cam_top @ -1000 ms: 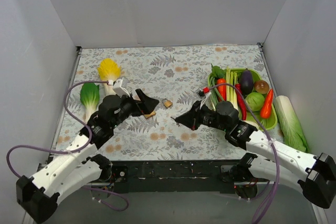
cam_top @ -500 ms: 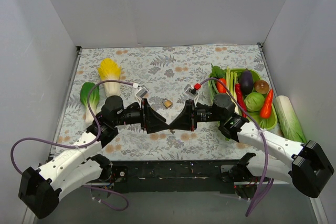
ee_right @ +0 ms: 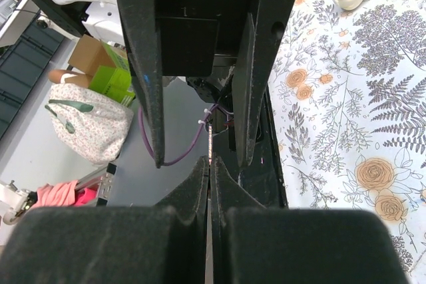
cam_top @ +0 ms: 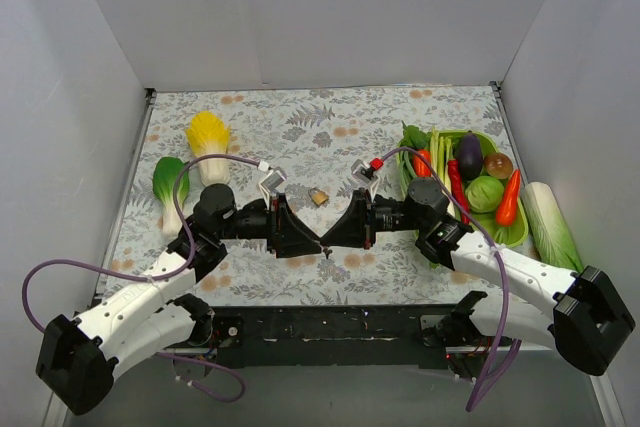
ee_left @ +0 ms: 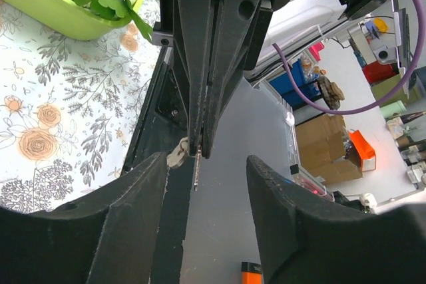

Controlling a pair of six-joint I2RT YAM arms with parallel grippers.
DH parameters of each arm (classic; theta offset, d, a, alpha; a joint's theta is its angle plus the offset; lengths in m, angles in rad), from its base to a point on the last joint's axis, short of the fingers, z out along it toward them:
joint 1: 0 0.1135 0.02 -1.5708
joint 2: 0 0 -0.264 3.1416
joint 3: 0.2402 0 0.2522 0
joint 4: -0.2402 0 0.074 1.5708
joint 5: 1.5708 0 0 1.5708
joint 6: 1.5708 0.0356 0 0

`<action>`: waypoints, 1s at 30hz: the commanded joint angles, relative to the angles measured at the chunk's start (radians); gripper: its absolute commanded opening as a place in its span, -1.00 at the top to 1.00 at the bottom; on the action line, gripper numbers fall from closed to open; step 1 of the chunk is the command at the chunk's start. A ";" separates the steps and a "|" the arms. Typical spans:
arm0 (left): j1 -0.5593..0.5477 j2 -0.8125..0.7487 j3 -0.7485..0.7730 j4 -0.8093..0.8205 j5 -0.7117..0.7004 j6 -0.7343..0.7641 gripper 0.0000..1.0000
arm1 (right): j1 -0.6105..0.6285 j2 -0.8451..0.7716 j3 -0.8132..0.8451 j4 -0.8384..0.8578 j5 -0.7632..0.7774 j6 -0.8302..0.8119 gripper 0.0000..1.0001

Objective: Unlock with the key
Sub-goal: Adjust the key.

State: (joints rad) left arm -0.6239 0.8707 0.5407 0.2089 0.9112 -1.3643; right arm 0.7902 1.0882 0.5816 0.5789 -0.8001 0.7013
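Note:
My right gripper is shut on the key, whose thin metal blade sticks out past its fingertips. In the left wrist view the key hangs from those shut black fingers, edge on. My left gripper meets the right one tip to tip above the near middle of the table. It is open, with one finger on each side of the blade and not touching it. The lock, a small brass padlock, lies on the floral cloth just behind both grippers.
A green tray of toy vegetables sits at the right, with a pale cabbage beside it. A yellow cabbage and a green leafy vegetable lie at the left. White walls enclose the table on three sides.
Both arms have swung in from apart until their tips meet. The left jaws, wide open before, have narrowed around the key. The right gripper has stayed shut.

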 commanded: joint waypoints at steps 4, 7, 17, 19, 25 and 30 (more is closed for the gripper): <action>0.004 -0.039 -0.028 0.018 0.000 -0.009 0.17 | -0.012 -0.004 0.038 0.047 -0.005 -0.008 0.97; 0.004 -0.044 -0.038 0.037 -0.017 -0.019 0.31 | -0.013 -0.002 0.035 0.045 -0.004 -0.008 0.97; 0.003 -0.035 -0.051 0.086 -0.054 -0.035 0.48 | -0.012 0.022 0.044 0.035 -0.027 -0.013 0.97; 0.004 -0.032 -0.056 0.096 -0.055 -0.041 0.53 | -0.014 0.026 0.044 0.027 -0.027 -0.023 0.97; 0.004 -0.022 -0.077 0.135 -0.043 -0.068 0.92 | -0.012 0.024 0.040 0.027 -0.017 -0.028 0.97; 0.003 -0.030 -0.081 0.123 -0.044 -0.068 1.00 | -0.012 0.018 0.038 0.021 -0.008 -0.031 0.97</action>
State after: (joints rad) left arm -0.6228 0.8539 0.4664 0.3023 0.8642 -1.4284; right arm 0.7799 1.1145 0.5819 0.5770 -0.8185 0.6910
